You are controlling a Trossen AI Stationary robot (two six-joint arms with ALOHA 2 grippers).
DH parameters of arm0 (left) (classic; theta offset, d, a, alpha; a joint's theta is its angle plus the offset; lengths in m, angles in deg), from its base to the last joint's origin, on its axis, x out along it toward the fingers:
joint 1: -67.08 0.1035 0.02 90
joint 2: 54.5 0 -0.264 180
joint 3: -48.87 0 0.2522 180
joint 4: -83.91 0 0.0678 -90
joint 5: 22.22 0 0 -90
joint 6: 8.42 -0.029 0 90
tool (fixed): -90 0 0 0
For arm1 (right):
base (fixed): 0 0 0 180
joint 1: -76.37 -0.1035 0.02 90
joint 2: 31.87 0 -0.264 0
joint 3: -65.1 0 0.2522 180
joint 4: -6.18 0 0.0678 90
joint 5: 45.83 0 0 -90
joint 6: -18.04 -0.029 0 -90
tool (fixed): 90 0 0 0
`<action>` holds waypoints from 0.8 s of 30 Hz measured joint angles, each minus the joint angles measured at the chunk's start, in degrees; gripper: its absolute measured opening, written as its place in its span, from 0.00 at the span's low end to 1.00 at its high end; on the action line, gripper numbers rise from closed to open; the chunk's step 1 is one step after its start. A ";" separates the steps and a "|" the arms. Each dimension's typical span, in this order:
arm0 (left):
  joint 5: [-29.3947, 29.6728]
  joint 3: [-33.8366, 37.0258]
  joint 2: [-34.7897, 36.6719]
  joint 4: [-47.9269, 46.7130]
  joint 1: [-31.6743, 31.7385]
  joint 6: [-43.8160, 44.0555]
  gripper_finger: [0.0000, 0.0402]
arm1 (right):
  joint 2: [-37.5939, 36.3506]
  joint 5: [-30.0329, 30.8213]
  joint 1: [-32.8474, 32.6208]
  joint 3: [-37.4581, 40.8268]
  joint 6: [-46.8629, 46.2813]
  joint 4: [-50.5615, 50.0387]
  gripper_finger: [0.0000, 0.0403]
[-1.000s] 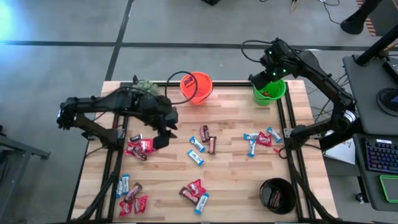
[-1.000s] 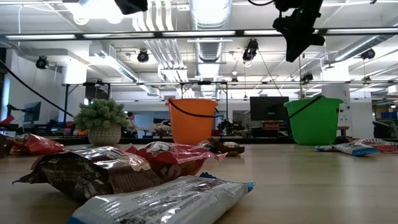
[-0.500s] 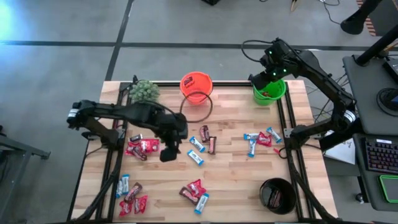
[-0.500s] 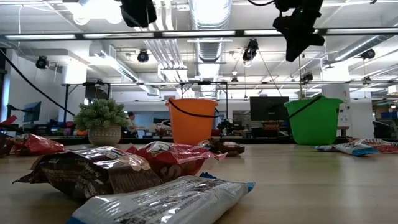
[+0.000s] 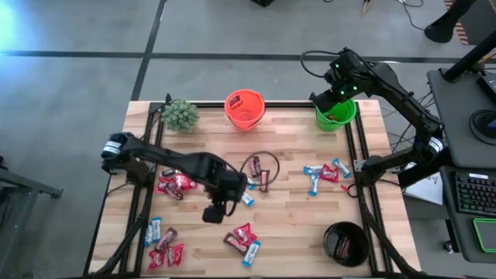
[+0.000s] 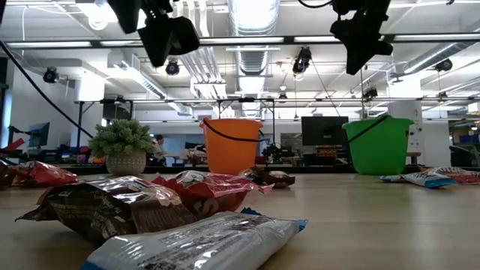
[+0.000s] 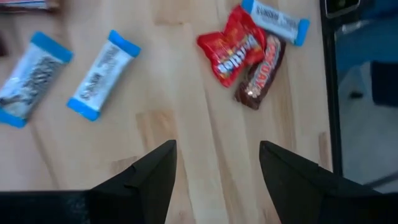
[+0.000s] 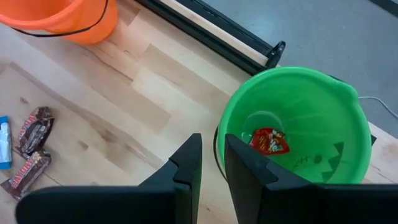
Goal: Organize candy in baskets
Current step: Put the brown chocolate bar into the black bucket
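Currently my left gripper (image 5: 215, 213) hovers open, lower centre, above bare wood, short of a red candy packet (image 7: 231, 52). Wrapper looks light, crinkly, slippery; I'd pinch across its middle. Right gripper (image 8: 211, 168) is nearly closed, empty, beside the green basket (image 8: 292, 93).

You see a fuzzy grey-green potted plant (image 5: 180, 115) at the upper left of the light wooden desk (image 5: 291, 221).

occluded: black basket (image 5: 346, 242) contents unclear | cut off: foreground candy (image 6: 191, 244) at low view's edge
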 joint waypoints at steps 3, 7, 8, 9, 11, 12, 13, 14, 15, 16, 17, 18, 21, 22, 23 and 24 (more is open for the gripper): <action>0.00 0.00 -1.92 1.65 -1.27 -1.42 0.52 | 0.00 0.00 0.00 0.00 0.00 0.03 0.15; 0.00 -0.16 -3.94 4.40 -2.22 -1.45 0.52 | 0.00 -0.01 0.00 0.00 0.00 0.04 0.15; 0.00 -0.74 -4.30 4.16 -2.44 -1.14 0.52 | 0.00 0.00 0.00 0.00 0.00 0.04 0.15; 0.00 -1.49 -4.73 4.26 -2.48 -0.43 0.52 | 0.00 0.00 0.00 0.00 0.00 0.04 0.15; 0.00 -3.52 -5.58 4.28 -2.64 0.58 0.52 | 0.00 -0.02 0.00 0.00 0.06 0.04 0.15; 0.00 -4.57 -5.92 4.29 -2.85 0.99 0.52 | 0.00 0.00 0.00 0.00 0.35 0.06 0.15; 0.02 -5.67 -6.31 4.25 -2.99 1.13 0.52 | 0.00 0.01 0.00 0.00 0.69 0.05 0.15; 0.05 -6.84 -6.74 4.24 -3.20 1.20 0.52 | 0.00 0.00 0.00 0.00 0.99 0.06 0.15; 0.07 -7.94 -7.04 4.40 -3.48 1.25 0.52 | 0.00 0.00 0.00 0.00 1.07 0.06 0.15; 0.06 -9.02 -7.55 4.28 -3.75 1.63 0.52 | 0.00 0.00 0.00 0.00 1.09 0.07 0.15; 0.04 -10.13 -8.12 4.12 -4.03 2.03 0.52 | 0.00 0.01 0.00 0.00 1.23 0.08 0.15; 0.07 -11.18 -8.70 4.02 -4.29 2.54 0.52 | 0.00 0.02 0.00 0.00 1.61 0.08 0.15; 0.09 -13.97 -10.80 3.10 -4.85 3.30 0.52 | 0.00 -0.01 0.00 0.01 2.54 0.08 0.15; 0.09 -14.86 -11.48 2.54 -5.07 3.33 0.52 | 0.00 -0.03 0.00 0.02 2.57 0.06 0.15; 0.09 -15.69 -12.19 1.52 -5.26 3.34 0.52 | 0.00 -0.11 0.00 0.02 2.56 -0.01 0.15; 0.09 -16.58 -13.04 0.25 -5.44 3.32 0.52 | 0.00 -0.19 0.00 0.02 2.51 -0.25 0.15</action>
